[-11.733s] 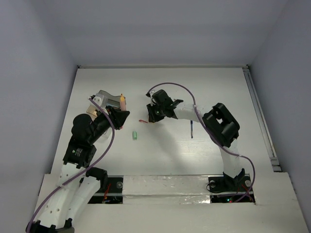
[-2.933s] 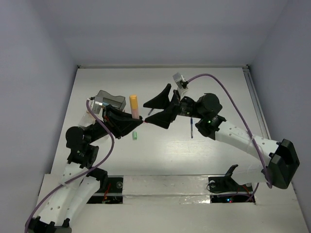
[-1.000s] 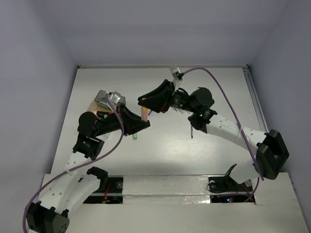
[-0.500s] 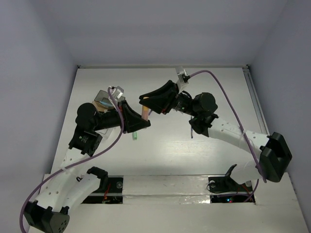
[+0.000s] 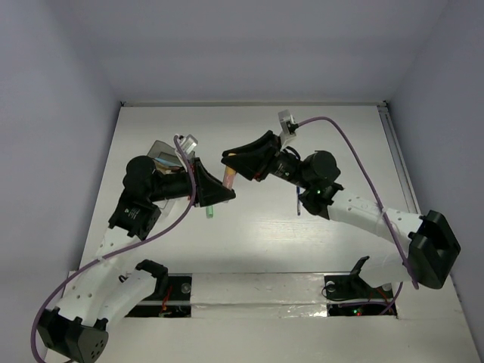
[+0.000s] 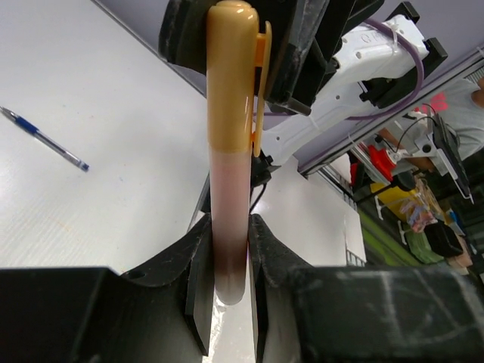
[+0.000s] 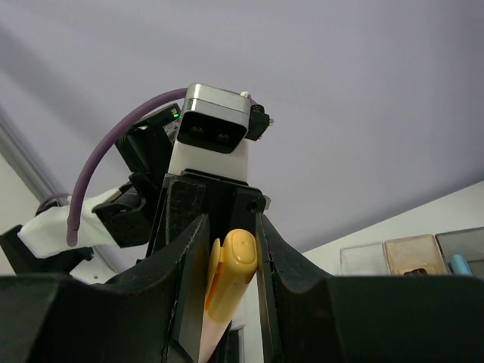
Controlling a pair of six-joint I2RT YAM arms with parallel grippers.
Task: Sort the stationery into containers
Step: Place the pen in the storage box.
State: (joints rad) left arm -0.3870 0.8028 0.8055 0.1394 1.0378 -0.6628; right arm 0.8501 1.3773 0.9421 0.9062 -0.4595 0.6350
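Over the white bench (image 5: 325, 144), left gripper (image 6: 227, 249) jaws clamp the peach highlighter (image 6: 229, 113) by its pink end; right gripper (image 7: 231, 227) jaws pinch its cap.

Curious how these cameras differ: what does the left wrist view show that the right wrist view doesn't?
Only the left wrist view: a blue pen lying on the table. Only the right wrist view: the containers, low at the right edge. Both: the highlighter, its pink body clamped in the left gripper, its orange cap between the fingers of the right gripper.
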